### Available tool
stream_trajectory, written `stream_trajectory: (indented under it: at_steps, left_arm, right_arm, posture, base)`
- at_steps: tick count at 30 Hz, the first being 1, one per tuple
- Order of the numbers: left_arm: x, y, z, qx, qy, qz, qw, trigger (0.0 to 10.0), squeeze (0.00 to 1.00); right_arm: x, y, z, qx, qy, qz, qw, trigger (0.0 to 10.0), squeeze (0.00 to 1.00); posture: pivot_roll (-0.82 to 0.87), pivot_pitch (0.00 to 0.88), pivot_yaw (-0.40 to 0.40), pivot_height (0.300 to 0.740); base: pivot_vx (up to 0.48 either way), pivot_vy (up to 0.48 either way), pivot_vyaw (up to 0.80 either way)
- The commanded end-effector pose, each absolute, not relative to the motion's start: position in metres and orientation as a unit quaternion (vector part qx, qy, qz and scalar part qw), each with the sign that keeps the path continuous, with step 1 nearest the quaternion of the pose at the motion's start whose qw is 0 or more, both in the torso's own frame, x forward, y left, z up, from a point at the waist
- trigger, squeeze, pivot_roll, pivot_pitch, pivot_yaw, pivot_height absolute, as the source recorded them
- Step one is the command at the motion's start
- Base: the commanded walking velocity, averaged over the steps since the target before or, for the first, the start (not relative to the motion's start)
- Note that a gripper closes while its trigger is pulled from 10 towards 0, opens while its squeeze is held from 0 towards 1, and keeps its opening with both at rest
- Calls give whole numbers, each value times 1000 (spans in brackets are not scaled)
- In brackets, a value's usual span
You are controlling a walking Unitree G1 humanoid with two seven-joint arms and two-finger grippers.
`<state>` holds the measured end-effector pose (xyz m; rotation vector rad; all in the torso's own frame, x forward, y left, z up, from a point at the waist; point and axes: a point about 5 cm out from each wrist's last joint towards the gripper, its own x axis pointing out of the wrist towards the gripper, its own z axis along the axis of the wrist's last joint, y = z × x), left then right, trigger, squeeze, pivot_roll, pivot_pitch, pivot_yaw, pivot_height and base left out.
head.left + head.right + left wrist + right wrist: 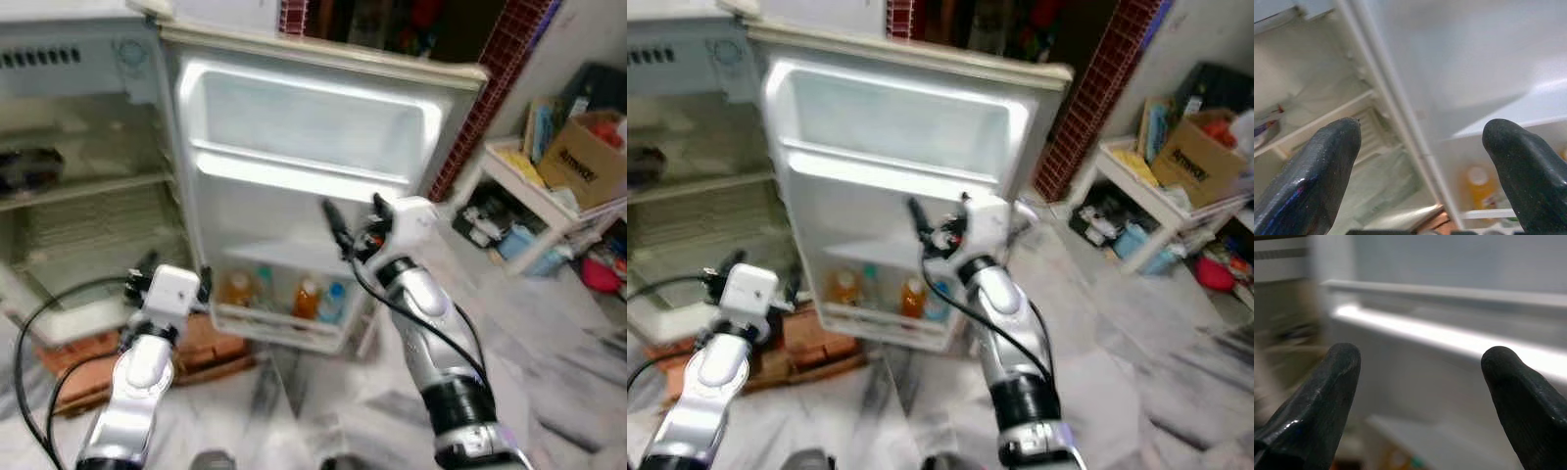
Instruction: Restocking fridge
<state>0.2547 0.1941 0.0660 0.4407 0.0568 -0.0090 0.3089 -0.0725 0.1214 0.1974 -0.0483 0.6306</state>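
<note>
**Before the open fridge: both pincers empty, door shelf partly stocked**

Before the open fridge door (323,186), with the camera looking down past two raised silver arms. Right pincer (355,217) lifted to the level of the door's middle shelf, fingers spread wide apart and holding nothing, pointed at the white inner panel; probably so placed to approach the door shelves, though nothing is carried. Left pincer (1420,166) held lower, near the hinge edge between door and fridge cabinet (88,186), fingers likewise parted and empty, aimed up along that edge.

Bottles (284,292) standing upright in a row in the lowest door shelf (279,328), behind its rail: two orange-filled, one pale with a teal cap, one bluish at the outer end. Upright and side by side, presumably so the rail keeps them from tipping when the door swings. Labels too blurred to read.

Upper door compartments bare and white. Cabinet shelves mostly bare; one dark item (27,168) on an upper shelf, too blurred to identify. Bricks (201,338) under the fridge base, apparently as a stand. Off to the right, well apart, a white rack (534,201) with a cardboard box (586,157).
</note>
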Motion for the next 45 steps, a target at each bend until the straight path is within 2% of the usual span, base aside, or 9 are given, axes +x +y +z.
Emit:
stream_trajectory:
  at_steps: [1,8,13,18,21,26,30,33,45]
  left_arm:
    - [254,185,66,214,23,-17,976,10000,0]
    - [254,185,65,215,24,-16,976,10000,0]
    - [253,184,64,214,26,-17,976,10000,0]
    - [252,186,65,209,23,-10,978,10000,0]
    - [252,189,66,212,24,-9,977,10000,0]
    - [246,195,64,208,32,0,978,10000,0]
    - [242,197,63,199,36,6,979,10000,0]
    - [238,196,62,189,34,2,981,10000,0]
    - [240,194,66,181,25,-11,983,10000,0]
  right_arm:
    - [306,-77,121,103,-16,330,938,10000,0]
    - [306,-81,123,102,-22,341,934,10000,0]
    - [304,-83,122,99,-21,361,927,10000,0]
    - [307,-88,121,80,-24,350,933,10000,0]
    - [307,-92,124,67,-44,329,941,10000,0]
    - [312,-109,123,56,-58,228,970,10000,0]
    - [310,-113,121,60,-54,209,974,10000,0]
    - [308,-121,113,47,-48,162,985,10000,0]
    - [311,-132,107,6,-36,87,996,10000,0]
  posture:
    - [67,0,-86,740]
    - [65,0,-89,740]
    - [63,0,-88,740]
    - [65,0,-84,740]
    - [68,0,-83,740]
    - [73,0,-79,740]
    - [75,0,-77,740]
    - [76,0,-71,740]
    - [69,0,-65,740]
  base:
    - [0,-480,0]
    - [0,-480,0]
    - [0,-480,721]
    - [0,0,428]
    - [0,0,646]
    - [0,0,676]
    - [0,0,675]
    - [0,0,650]
    - [289,0,0]
